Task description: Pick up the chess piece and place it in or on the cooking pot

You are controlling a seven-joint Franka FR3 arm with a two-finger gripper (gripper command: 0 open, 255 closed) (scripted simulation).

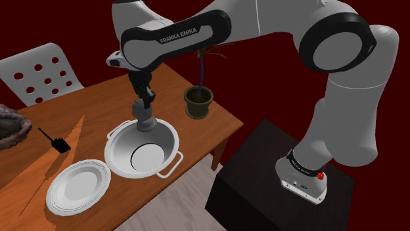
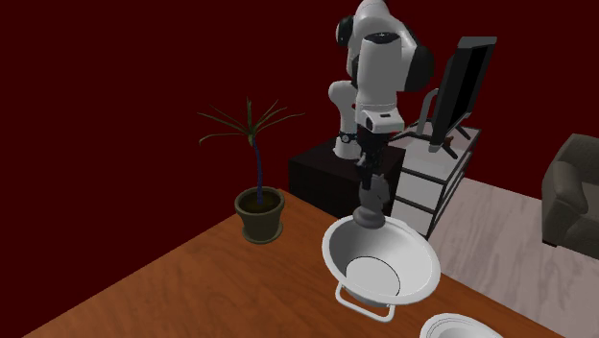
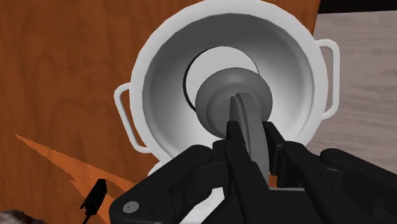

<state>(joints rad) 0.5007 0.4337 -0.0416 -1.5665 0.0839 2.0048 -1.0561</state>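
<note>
OK, quick status for you. The gripper (image 1: 142,105) points straight down over the table (image 1: 167,88), w/ the jaws set narrow and clamped on the grey chess piece (image 1: 145,122). In the wrist view you see both fingers (image 3: 236,143) pressing the piece's (image 3: 234,98) slim upper part from either side, its round base facing away from the cam.

The piece hangs upright, base down, over the mouth of the white cooking pot (image 1: 108,154). The wrist view puts the base approx over the ctr of the pot's (image 3: 165,95) bowl, partly covering the pale disc on its floor. In the second exterior view the piece (image 2: 371,213) shows at the pot's (image 2: 422,264) far rim. You can't tell from any view whether it's touching the pot.

The pot sits near the table's front edge, two loop handles out to the sides. A white plate (image 1: 79,187) lies just beside it, on the shoulder view's left. A small black item (image 1: 58,142) lies further back, apart from both. A potted plant (image 1: 198,102) stands near the table corner, on the pot's other side. A white chair w/ holes (image 1: 43,75) stands behind the table, and the dark stand (image 1: 263,170) sits at the shoulder view's lower right.
</note>
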